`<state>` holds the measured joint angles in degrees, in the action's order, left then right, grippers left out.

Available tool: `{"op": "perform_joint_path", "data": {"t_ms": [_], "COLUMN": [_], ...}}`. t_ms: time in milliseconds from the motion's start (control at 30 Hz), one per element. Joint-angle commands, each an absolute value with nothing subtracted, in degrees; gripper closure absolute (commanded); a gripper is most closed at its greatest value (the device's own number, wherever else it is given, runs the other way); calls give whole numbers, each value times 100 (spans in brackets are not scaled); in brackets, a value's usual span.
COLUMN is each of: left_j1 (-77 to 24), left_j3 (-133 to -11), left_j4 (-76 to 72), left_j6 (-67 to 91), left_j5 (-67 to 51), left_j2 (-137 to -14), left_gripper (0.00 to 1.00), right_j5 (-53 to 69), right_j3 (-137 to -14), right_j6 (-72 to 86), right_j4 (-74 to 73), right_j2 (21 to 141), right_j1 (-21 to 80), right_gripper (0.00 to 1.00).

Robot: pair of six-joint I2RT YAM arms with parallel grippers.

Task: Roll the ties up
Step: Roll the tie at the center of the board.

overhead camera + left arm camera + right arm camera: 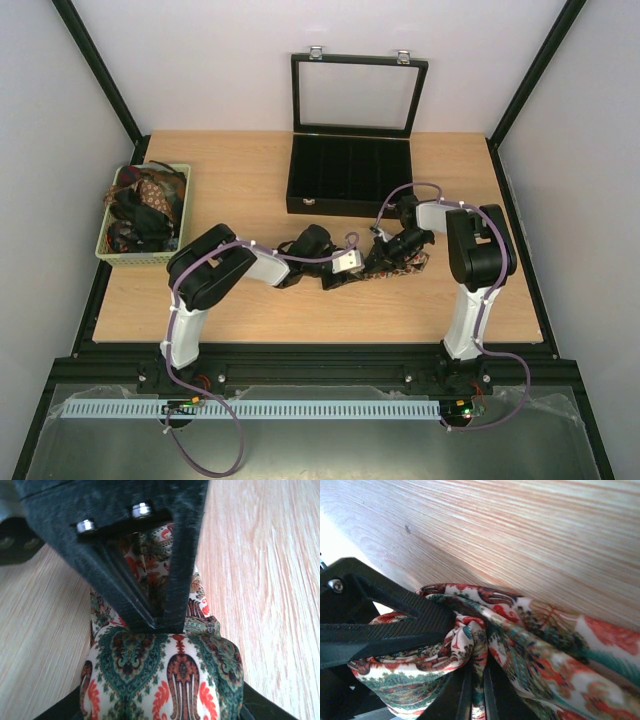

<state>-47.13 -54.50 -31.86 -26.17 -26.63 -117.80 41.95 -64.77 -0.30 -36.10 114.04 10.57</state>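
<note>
- You were partway through rolling one paisley tie [405, 263]. It lay bunched on the table [250, 310], right of centre, just on the near side of the black case [350, 207].
- Your right gripper [465, 650] was clamped tight on a gathered fold of that tie, low against the wood.
- Your left gripper [155, 623] stood half-narrowed, its tips down at the fabric just left of the right one. Whether it had a hold, you could not tell.
- The other ties [145, 205] sat heaped in the green basket [108, 252] at the left edge, well apart from the work.
- By my judgement, the next move called for a sure pinch with the left. After that you needed to turn the fabric over itself while the right anchored the core, so the coil did not spring loose.
</note>
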Motion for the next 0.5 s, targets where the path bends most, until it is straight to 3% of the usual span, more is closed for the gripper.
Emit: {"op": "perform_joint_path", "data": {"t_ms": [0, 100, 233, 467], "left_j1": [-4627, -4554, -4509, -4492], "left_j3": [-5533, -5454, -5212, -5090], "left_j4": [-2822, -2751, -2749, -2569], "left_j6": [-2397, -2106, -2237, -2606], "left_j5": [-2979, -2962, -2994, -3042], "left_j2": [-11847, -11899, -11877, -11904], "left_gripper": [63, 71, 73, 73], "right_j5": [2854, 2943, 3624, 4216], "right_j3": [-6311, -6236, -6294, -6526], "right_j6": [-52, -36, -40, 25], "right_j4": [-3577, -3559, -3577, -3514], "right_j2": [11691, 11542, 11207, 10708], "right_j1": [1042, 1021, 878, 861], "right_gripper": [92, 82, 74, 72]}}
